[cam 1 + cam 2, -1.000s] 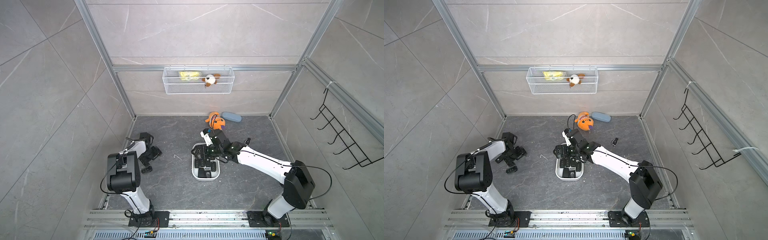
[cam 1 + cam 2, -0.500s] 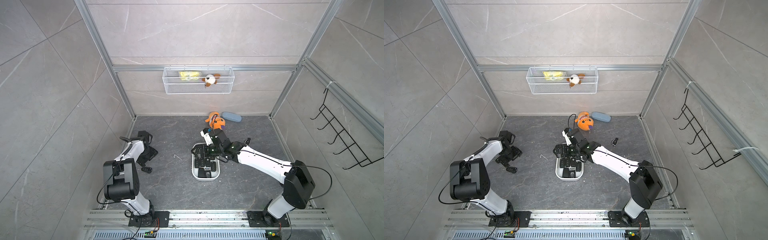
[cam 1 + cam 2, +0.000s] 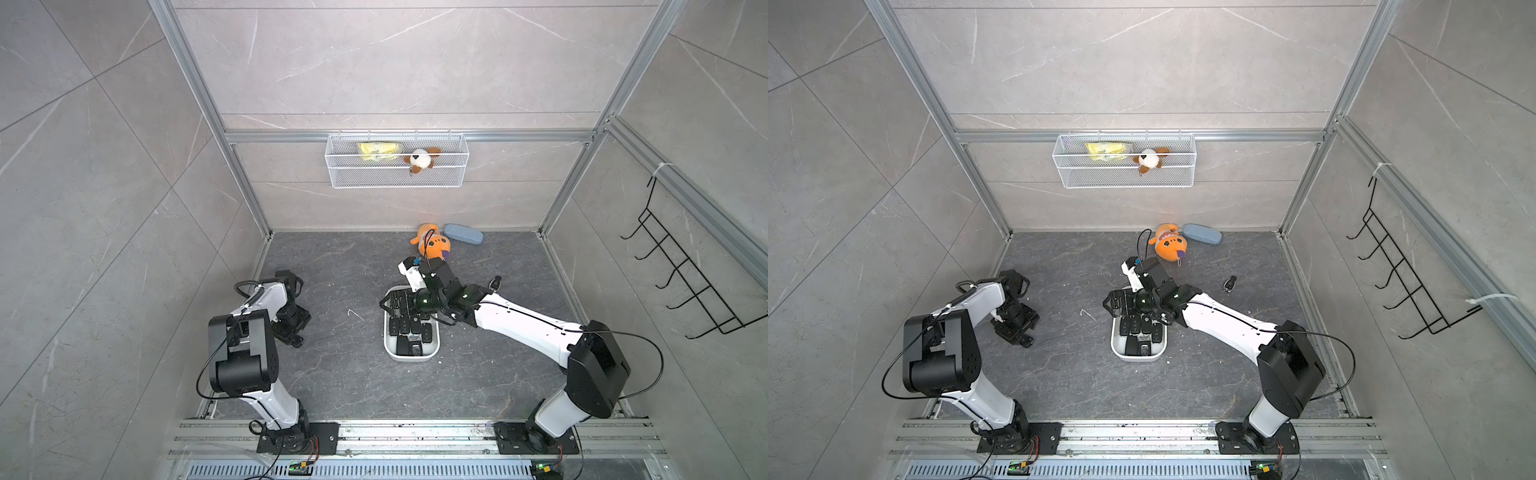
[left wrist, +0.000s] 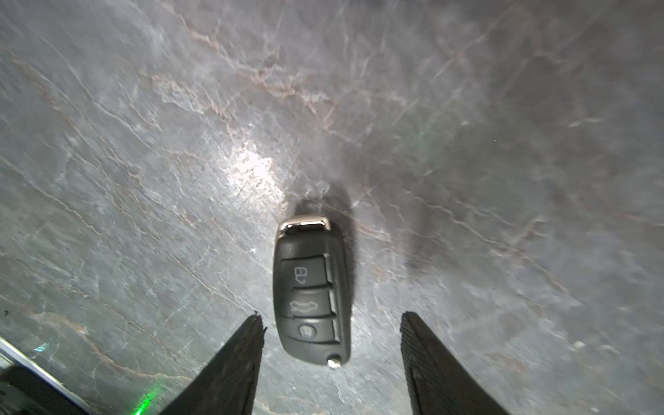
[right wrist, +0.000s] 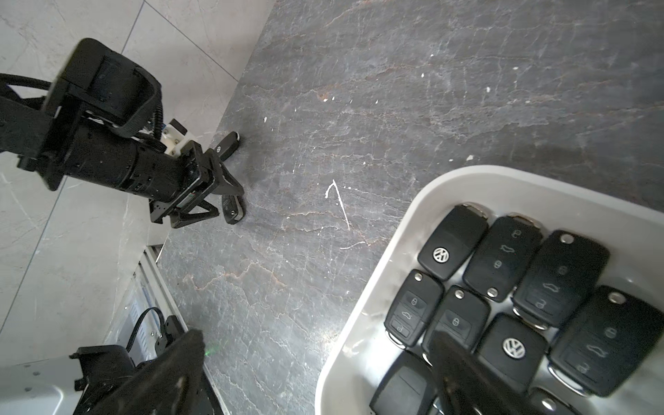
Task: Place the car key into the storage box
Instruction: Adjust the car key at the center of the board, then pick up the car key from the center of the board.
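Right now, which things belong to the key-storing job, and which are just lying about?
Job: car key at the left gripper; white storage box; another loose car key.
Lying about: orange plush toy; blue-grey case; wire basket; hook rack.

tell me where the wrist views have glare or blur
Left wrist view: a bright glare patch on the floor beyond the car key, frame edges smeared; right wrist view: the near finger is out of focus, the storage box and its keys look sharp.

A wall-hung wire basket point(image 3: 374, 178) holds a plush dog point(image 3: 417, 160); an orange plush point(image 3: 432, 246) lies beside a blue-grey case point(image 3: 464, 235).
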### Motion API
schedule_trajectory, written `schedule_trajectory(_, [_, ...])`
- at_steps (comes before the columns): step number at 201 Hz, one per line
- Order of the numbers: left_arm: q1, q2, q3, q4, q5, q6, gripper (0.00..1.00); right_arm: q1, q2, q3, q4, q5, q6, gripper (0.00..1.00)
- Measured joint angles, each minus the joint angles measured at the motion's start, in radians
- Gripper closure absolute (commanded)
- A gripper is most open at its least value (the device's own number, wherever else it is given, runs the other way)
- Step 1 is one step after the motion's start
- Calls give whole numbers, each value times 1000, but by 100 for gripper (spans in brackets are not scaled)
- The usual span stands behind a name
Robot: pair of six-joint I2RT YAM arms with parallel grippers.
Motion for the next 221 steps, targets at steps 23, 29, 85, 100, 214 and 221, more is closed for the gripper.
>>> schedule_trajectory(23, [7,10,-22,14,0,0,38,0,0,-9,17,-34,0,0])
schedule_trajectory(29, [8,10,-27,18,0,1,39,0,0,-9,21,-40,0,1])
schedule_trajectory(85, [16,-6,-72,100,0,28,65,0,0,-9,43,-74,0,0])
schedule_trajectory(100, [16,-20,-84,116,-4,34,70,0,0,-9,45,-80,1,0])
schedule_trajectory(214, [-211,-115,16,61,-7,71,71,0,-99,-95,81,37,55,0])
schedule_trajectory(221, [-244,-115,39,52,-8,71,71,-1,-114,-109,82,53,60,0])
